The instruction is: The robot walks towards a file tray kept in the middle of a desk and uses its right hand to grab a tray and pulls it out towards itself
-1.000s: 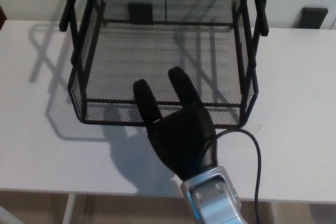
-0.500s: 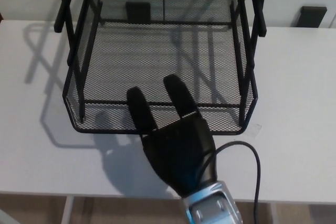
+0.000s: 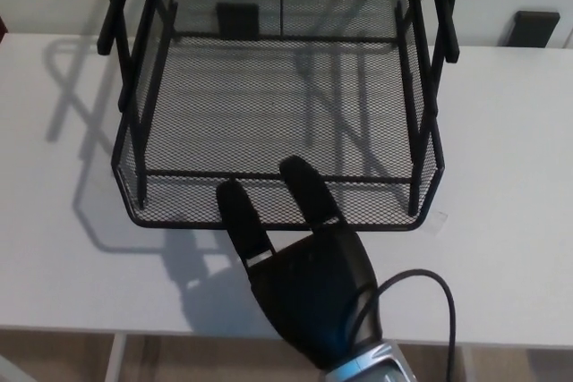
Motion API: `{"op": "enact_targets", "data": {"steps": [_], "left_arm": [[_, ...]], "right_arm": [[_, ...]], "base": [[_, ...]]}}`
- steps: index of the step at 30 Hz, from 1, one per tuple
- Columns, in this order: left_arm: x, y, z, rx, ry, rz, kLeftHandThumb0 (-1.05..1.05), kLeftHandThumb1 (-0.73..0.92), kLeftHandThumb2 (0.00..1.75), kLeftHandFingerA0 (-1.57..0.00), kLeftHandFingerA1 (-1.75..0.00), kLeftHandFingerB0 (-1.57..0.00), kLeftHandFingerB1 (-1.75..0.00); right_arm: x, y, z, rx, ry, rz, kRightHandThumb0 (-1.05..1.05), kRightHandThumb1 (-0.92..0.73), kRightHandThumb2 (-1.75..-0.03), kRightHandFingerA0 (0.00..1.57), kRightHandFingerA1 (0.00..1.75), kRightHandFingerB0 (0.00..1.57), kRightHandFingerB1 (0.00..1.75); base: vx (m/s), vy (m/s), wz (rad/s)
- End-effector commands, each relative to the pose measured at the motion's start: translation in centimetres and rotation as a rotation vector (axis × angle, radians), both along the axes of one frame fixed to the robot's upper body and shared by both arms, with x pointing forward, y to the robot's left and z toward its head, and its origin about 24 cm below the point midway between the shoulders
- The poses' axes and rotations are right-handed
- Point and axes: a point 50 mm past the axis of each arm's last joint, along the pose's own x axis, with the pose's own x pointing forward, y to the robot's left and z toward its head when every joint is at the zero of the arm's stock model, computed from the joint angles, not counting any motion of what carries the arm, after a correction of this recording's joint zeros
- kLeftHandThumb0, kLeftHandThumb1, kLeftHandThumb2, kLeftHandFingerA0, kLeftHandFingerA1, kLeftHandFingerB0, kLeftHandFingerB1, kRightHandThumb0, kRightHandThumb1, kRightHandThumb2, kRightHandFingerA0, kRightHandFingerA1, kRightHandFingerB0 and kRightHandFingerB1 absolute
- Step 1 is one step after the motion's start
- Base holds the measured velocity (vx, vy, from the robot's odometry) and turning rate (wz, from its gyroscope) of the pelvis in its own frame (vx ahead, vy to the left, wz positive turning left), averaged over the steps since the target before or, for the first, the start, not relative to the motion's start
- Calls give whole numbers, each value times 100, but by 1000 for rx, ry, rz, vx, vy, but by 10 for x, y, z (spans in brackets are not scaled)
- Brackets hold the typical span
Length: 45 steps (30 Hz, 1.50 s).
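Note:
A black wire-mesh file tray point(image 3: 269, 105) sits low in an upright black rack point(image 3: 127, 51) at the middle of the white desk point(image 3: 501, 176). Its front wall point(image 3: 179, 199) juts out past the rack posts towards me. My right hand point(image 3: 304, 270) comes up from the bottom edge. Its two thick fingers point(image 3: 303, 187) lie over the tray's front wall and reach the top rim. The thumb is hidden under the hand. The tray's mesh floor is bare. My left hand does not show.
A black cable point(image 3: 443, 301) loops off my right wrist. Two small black blocks point(image 3: 535, 26) stand along the desk's far edge, one point(image 3: 237, 17) seen through the mesh. The desk's near edge point(image 3: 134, 330) runs behind the base of the hand.
The tray's front wall has slid out of the rack towards me, and my right hand has drawn back with it. The rack posts and the desk have stayed put.

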Motion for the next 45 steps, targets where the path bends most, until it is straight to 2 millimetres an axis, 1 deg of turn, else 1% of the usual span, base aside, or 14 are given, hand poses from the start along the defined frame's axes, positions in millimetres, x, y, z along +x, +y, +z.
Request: {"op": "enact_targets", "data": {"steps": [1,22,24,25,27,29,30,33,34,35,38,39,42,45], "left_arm": [[-3,8,3,18,24,-15,-35,54,56,-63,-44,-53,-40],[-1,11,1,20,21,-21,-47,46,74,-56,-54,-47,-50],[-3,13,0,1,17,-9,-42,54,56,-64,-44,-52,-40],[-4,14,0,-10,18,0,-50,46,76,-56,-54,-47,-50],[-5,14,0,-8,21,1,-42,54,57,-63,-44,-53,-40],[-6,13,1,-1,29,-5,-48,47,75,-56,-53,-48,-50],[-6,12,2,3,27,-8,-41,55,56,-62,-43,-52,-41],[-6,11,2,20,26,-15,-47,46,74,-56,-54,-49,-52],[-5,11,2,19,29,-12,-40,54,56,-63,-45,-52,-41],[-4,11,2,21,33,-12,-47,46,74,-56,-54,-47,-50],[-3,10,2,21,36,-12,-46,46,73,-57,-54,-47,-50],[-3,10,2,18,36,-11,-46,46,73,-56,-53,-48,-50],[-5,11,2,14,34,-10,-36,53,56,-64,-43,-52,-40],[-3,11,2,17,24,-15,-45,45,73,-58,-53,-48,-49]], "right_arm": [[-55,17,-19,156,216,25,-62,-29,-64,0,49,1,51],[-98,30,2,263,334,148,-75,-42,-54,0,71,0,59],[-105,31,7,267,343,179,-73,-43,-54,0,70,0,58],[-110,32,9,264,335,197,-72,-34,-80,5,63,0,52],[-117,32,11,274,333,217,-77,-46,-54,0,72,0,64],[-122,32,11,292,331,228,-62,-32,-88,0,60,3,59],[-123,32,11,296,347,229,-77,-47,-54,2,72,2,64],[-128,32,11,297,403,225,-77,-53,-55,2,70,1,63],[-130,33,12,300,423,222,-77,-52,-55,2,70,0,64],[-132,33,12,300,442,219,-79,-35,-78,5,64,3,60],[-135,33,11,295,468,215,-72,-44,-53,0,69,2,63],[-136,32,10,293,474,215,-56,-27,-85,0,59,4,59],[-138,29,2,280,497,207,-41,-8,-81,9,60,1,55],[-134,26,-1,267,465,199,-42,-10,-83,10,61,1,55]], "base": [[0,0,0],[0,0,0],[0,0,0],[0,0,0],[0,0,0],[0,0,0],[0,0,0],[0,0,0],[0,0,0],[0,0,0],[0,0,0],[0,0,0],[0,0,0],[0,0,0]]}}
